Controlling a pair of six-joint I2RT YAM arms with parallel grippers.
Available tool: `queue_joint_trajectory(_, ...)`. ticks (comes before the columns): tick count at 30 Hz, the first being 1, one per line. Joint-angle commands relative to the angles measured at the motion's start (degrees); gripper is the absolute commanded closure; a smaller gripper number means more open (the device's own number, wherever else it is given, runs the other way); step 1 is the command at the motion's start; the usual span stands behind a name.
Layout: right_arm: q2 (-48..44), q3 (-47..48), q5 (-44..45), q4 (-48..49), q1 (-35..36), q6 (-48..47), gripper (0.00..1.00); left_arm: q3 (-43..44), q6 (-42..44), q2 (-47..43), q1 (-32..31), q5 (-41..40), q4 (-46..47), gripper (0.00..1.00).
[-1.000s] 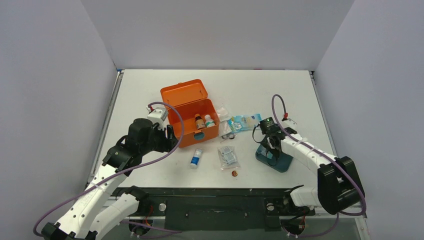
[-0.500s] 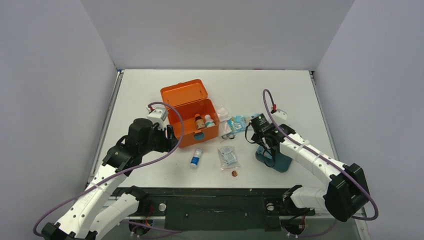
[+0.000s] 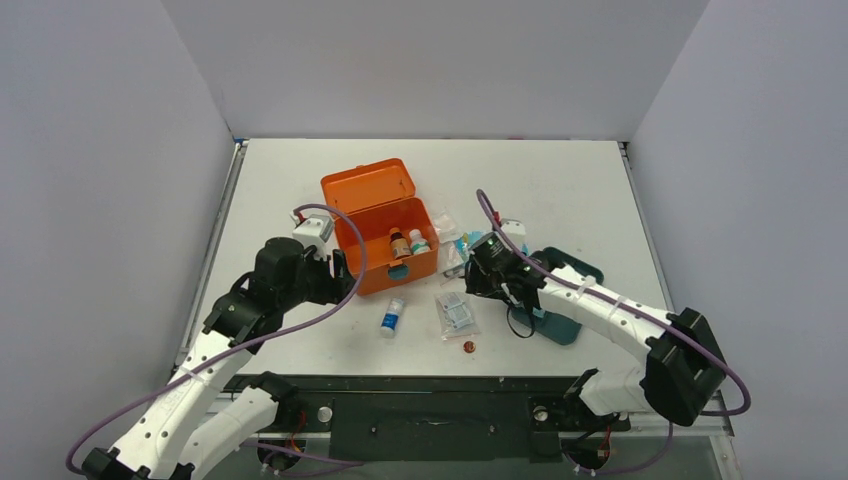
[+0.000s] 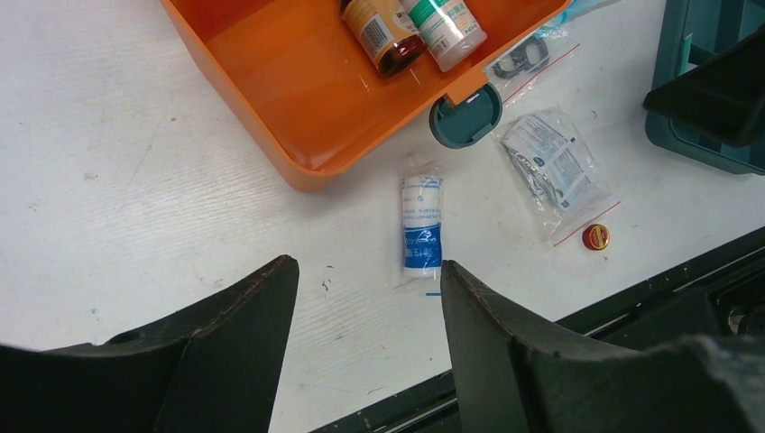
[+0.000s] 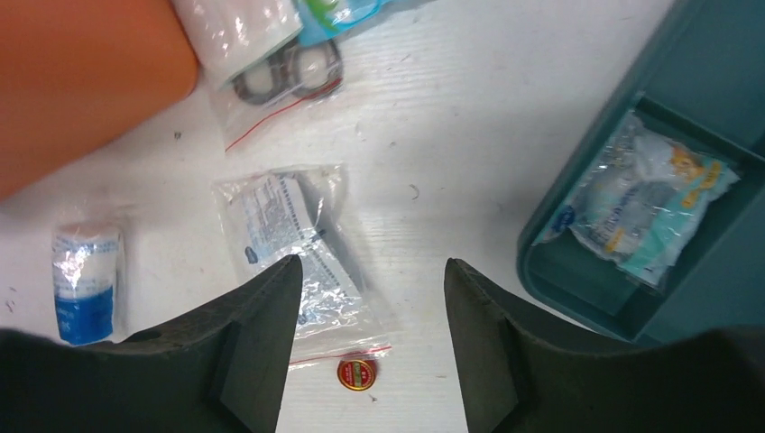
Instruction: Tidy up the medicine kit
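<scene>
From above, we see the right end effector (image 3: 483, 278) has swung left, off the teal tray (image 3: 568, 328) and toward the loose sachets. The medicine kit (image 3: 385, 235) sits open at mid-worktop (image 3: 560, 190).

At the left wrist, the left end effector (image 4: 365, 271) hovers partly spread and empty over a wrapped bandage roll (image 4: 422, 233).

At the right wrist, the jaws have widened and hold nothing. A crinkled packet (image 5: 636, 203) lies in the tray, so we judge that drop finished, with the clear sachet (image 5: 298, 248) likely next.

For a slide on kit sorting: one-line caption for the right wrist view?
Open right pincer hovers above a clear bag and red cap, beside a teal tray holding one packet.
</scene>
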Motion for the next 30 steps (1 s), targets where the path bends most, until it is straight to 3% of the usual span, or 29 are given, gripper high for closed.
queue_joint_trajectory(1, 4.45, 2.47, -6.28, 5.87, 1.72, -5.13, 0.44, 0.53, 0.14, -1.75, -0.33, -0.4, 1.79, 0.42)
queue_joint_trajectory(9, 10.07, 2.48, -13.94, 11.16, 2.46, -11.33, 0.39, 0.42, 0.09, -1.99, -0.34, -0.3, 2.01, 0.41)
queue_joint_trajectory(18, 15.17, 1.29, -15.24, 12.62, 2.58, -14.91, 0.39, 0.43, 0.09, -1.21, -0.33, -0.58, 2.05, 0.41)
queue_joint_trajectory(30, 18.39, -0.8, -17.77, 15.58, 2.56, -15.37, 0.59, 0.52, 0.14, -0.59, -0.33, -1.08, 1.84, 0.41)
